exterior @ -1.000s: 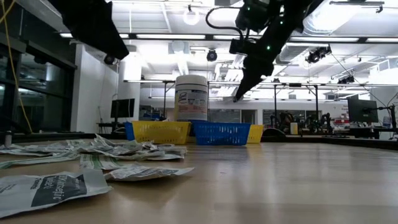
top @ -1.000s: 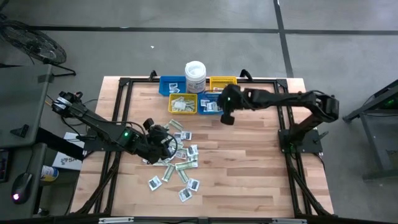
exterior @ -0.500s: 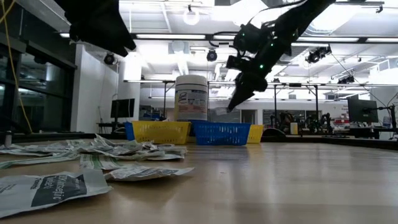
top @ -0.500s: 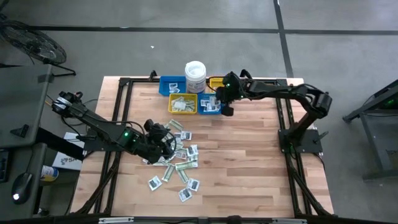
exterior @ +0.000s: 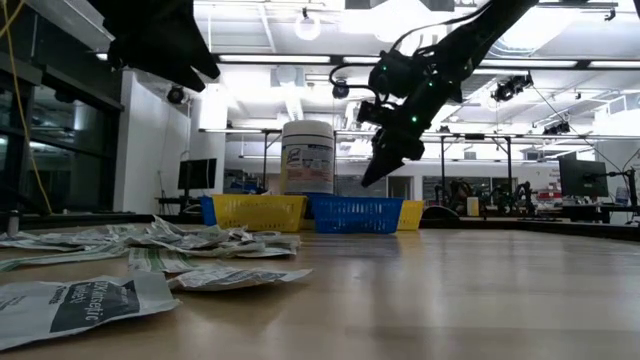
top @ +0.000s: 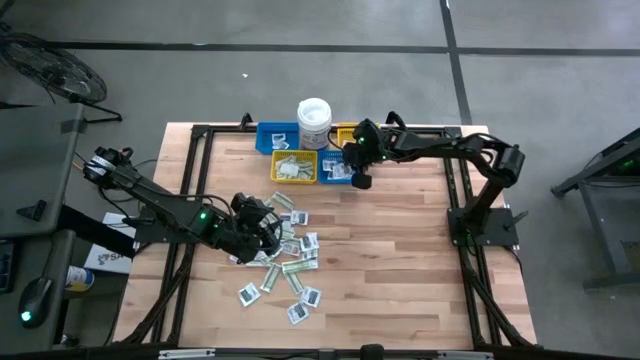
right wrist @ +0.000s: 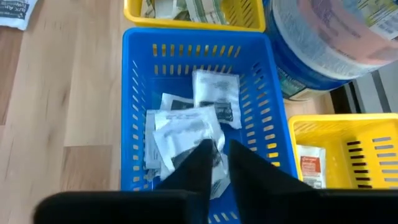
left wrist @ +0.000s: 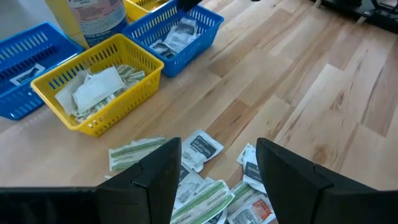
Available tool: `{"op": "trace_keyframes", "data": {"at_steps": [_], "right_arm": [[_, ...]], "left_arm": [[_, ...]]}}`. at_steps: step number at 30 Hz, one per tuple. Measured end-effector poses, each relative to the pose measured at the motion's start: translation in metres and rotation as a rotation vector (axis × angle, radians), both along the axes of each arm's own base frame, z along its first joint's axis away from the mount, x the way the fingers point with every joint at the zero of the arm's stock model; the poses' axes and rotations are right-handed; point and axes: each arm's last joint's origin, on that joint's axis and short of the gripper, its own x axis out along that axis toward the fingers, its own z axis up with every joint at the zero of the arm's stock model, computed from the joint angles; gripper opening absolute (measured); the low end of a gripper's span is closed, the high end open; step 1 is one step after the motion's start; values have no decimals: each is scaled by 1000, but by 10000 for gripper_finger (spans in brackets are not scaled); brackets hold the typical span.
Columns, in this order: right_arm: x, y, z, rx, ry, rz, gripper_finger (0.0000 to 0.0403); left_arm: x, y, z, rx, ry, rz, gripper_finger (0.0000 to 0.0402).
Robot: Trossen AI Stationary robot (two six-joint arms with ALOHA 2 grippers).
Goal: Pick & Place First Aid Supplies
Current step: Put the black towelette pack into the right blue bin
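While the right gripper (right wrist: 214, 149) is hanging over the blue bin (right wrist: 137, 93), its fingers are standing only a sliver apart, and the white packets (right wrist: 186, 127) directly beneath its tips are lying inside that bin. Whether the topmost packet is pinched or already loose I cannot tell from the right wrist view; nothing is hanging from the tips in the low view, so I am judging this as the drop-off step for a white square packet, at or just past release.

The left gripper (left wrist: 217, 168) is hovering above the pile of packets (top: 285, 255) scattered on the wooden surface (top: 400, 270) toward the left arm's side, with its fingers partly open and nothing between them. In the left wrist view a white square packet (left wrist: 202, 149) and a green-and-white strip (left wrist: 134, 152) are lying just beneath it. The yellow bin (left wrist: 99, 81), next to the blue one, is already holding green-and-white strips, so the sorting seems to be going by packet type. The white tub (top: 314, 120) is standing behind the bins.

Many packets are lying on the surface, so the task is looking far from finished. Next, the right gripper probably needs to open fully, lift clear of the bin wall and travel to the pile. The left one needs to descend squarely on a single packet, which looks tricky since they are overlapping.
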Motion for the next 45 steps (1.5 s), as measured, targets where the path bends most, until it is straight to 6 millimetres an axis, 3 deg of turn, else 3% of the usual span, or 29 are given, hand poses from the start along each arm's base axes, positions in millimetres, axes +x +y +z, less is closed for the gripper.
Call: {"op": "trace_keyframes", "data": {"at_steps": [6,10,18,32,38,45], "right_arm": [[-2,1,2,40,-6,-52,114],[-4,7,15,69,-42,-83,134],[2,44,36,106,-102,-7,138],[8,103,30,425,-4,-104,138],[14,138,31,525,6,-47,138],[21,204,37,384,-67,92,138]], "left_arm": [[0,0,0,1,1,0,206],[-1,0,-1,7,12,0,206],[-5,2,-3,34,65,-2,206],[-6,3,-7,67,223,-166,206],[-1,17,-8,86,300,-216,206],[4,30,-9,110,372,-286,206]]}}
